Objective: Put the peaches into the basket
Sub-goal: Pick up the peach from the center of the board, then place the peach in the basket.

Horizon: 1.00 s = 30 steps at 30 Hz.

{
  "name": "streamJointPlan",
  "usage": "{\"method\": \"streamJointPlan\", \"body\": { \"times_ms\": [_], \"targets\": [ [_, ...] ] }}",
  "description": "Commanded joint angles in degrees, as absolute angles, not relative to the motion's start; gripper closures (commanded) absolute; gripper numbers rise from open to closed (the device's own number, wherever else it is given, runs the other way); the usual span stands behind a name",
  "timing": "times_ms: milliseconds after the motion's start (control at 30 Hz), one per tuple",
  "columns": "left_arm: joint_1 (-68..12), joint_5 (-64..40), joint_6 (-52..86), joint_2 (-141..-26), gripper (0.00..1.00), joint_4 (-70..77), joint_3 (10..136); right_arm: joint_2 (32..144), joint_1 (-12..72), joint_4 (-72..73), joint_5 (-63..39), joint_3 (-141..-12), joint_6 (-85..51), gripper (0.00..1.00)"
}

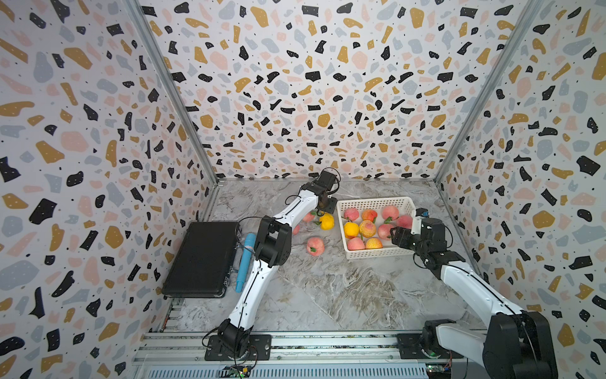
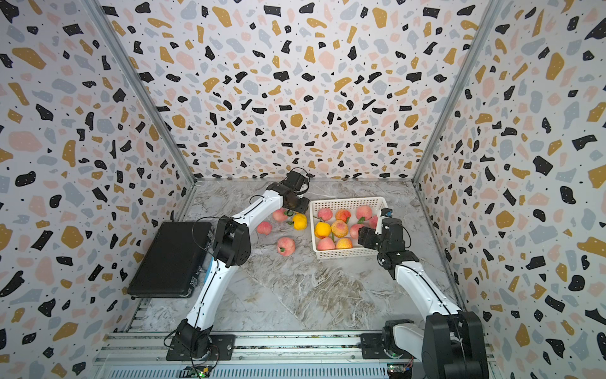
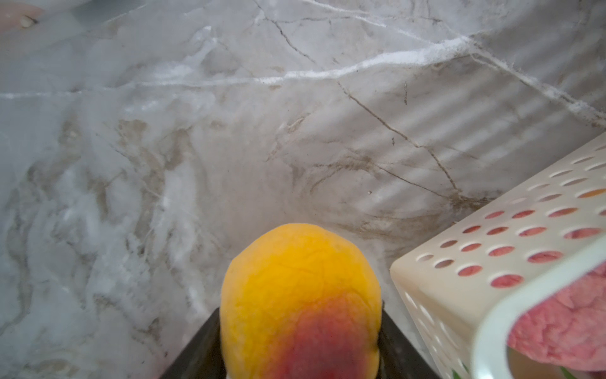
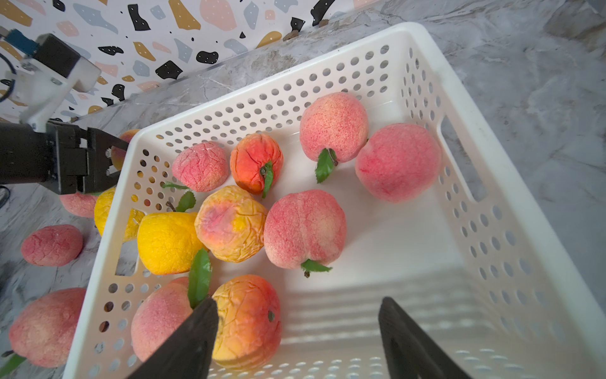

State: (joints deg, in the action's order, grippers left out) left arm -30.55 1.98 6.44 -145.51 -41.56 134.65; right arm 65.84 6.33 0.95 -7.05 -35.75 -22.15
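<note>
The left jaws clasp a yellow peach (image 3: 298, 279) between them, close beside the basket (image 3: 459, 288). The right jaws hang released and empty over the basket floor, with nine peaches (image 4: 305, 229) just ahead of them. Three pink peaches (image 2: 286, 246) lie on the tabletop (image 2: 311, 288).

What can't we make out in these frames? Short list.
The peach between the fingers of the left pincer: the left wrist view's frame edge cuts it off, and in both top views the pincer covers it. Whether the grip is firm cannot be told.
A pink blur at the edge of the left wrist view: cut off, out of focus, unidentifiable.
The black box: its closed lid hides any contents.
</note>
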Motion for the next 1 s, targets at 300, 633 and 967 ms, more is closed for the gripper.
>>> {"method": "streamJointPlan", "body": {
  "times_ms": [300,633,967],
  "targets": [
    [-30.9,3.4,6.1,-130.6,0.51,-40.3,130.1,65.6,6.1,-9.4,-5.3,-44.9,-24.1,0.2],
    [-38.5,-2.5,4.7,-128.4,0.49,-36.0,128.4,65.2,2.8,-15.0,-2.8,-50.1,-25.7,0.2],
    [-44.5,-1.1,2.5,-137.6,0.49,-36.2,134.4,61.5,-0.9,-18.1,-5.1,-50.6,-26.1,0.19]
  ]
}}
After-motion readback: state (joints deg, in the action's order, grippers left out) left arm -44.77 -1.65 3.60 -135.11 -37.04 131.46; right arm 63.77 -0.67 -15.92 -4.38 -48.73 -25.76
